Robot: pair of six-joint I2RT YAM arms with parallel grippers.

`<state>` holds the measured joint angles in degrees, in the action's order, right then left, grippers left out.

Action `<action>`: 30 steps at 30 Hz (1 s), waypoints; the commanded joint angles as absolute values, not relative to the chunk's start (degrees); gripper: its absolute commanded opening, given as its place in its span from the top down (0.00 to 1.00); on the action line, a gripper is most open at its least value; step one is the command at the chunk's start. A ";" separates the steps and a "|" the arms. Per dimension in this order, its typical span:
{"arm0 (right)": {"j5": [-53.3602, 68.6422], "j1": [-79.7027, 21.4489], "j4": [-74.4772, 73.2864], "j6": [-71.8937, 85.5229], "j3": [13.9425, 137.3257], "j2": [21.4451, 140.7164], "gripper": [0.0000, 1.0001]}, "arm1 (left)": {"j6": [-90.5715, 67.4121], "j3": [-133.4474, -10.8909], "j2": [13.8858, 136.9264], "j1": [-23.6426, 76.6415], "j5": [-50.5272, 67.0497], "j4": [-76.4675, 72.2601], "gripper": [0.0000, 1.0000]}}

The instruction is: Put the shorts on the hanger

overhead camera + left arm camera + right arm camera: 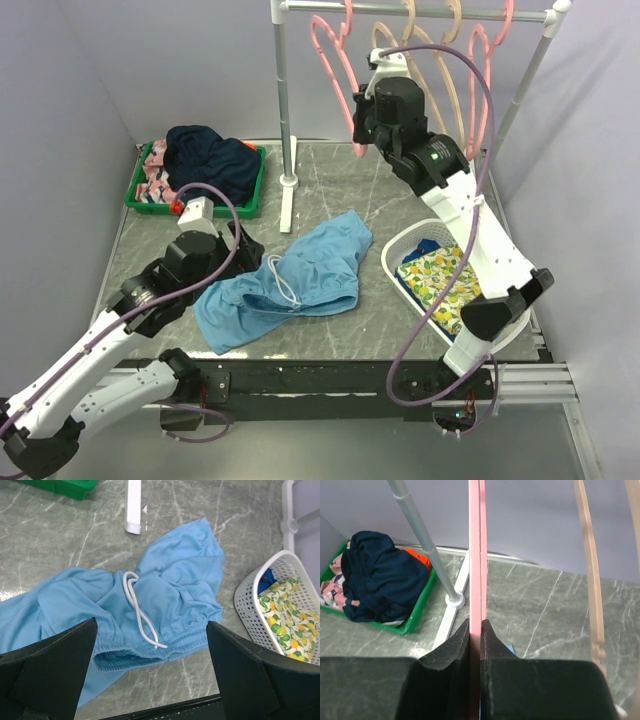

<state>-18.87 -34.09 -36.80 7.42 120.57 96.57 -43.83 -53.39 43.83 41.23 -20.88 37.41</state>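
The left jaws are held wide apart well above the shorts (pixel 165 610), which are spread on the bench (pixel 240 525). The waistband is laid crosswise between them, with the legs stretched beyond. Farther off, the right jaws are clamped on the hanger (pixel 475 555), well above the shorts. The left arm is judged the nearer.

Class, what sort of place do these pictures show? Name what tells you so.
Likely a robotics lab set up as a laundry corner: a clothes rail with hangers, a white basket and a green tray holding garments.
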 commanded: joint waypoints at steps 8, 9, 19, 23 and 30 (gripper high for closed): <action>-18.02 -41.29 -36.03 14.31 101.56 77.45 1.00 | -56.33 -42.64 42.81 40.52 -24.35 37.35 0.24; -17.67 -42.53 -36.38 15.20 98.64 73.17 1.00 | -57.47 -40.45 41.32 40.52 -24.43 37.70 0.27; -10.82 -57.39 -49.12 29.43 68.21 44.93 1.00 | -64.77 -26.28 32.25 40.60 -24.79 30.07 0.49; -5.20 -57.39 -54.30 30.76 65.39 37.02 1.00 | -65.04 -26.19 37.42 40.52 -24.34 28.83 0.50; -1.85 -57.39 -65.29 31.46 68.64 33.05 1.00 | -64.07 -26.98 38.85 40.52 -24.52 28.47 0.52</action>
<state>-4.75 -57.04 -59.68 30.17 65.80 34.09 -64.03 -25.98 39.18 40.77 -24.58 30.61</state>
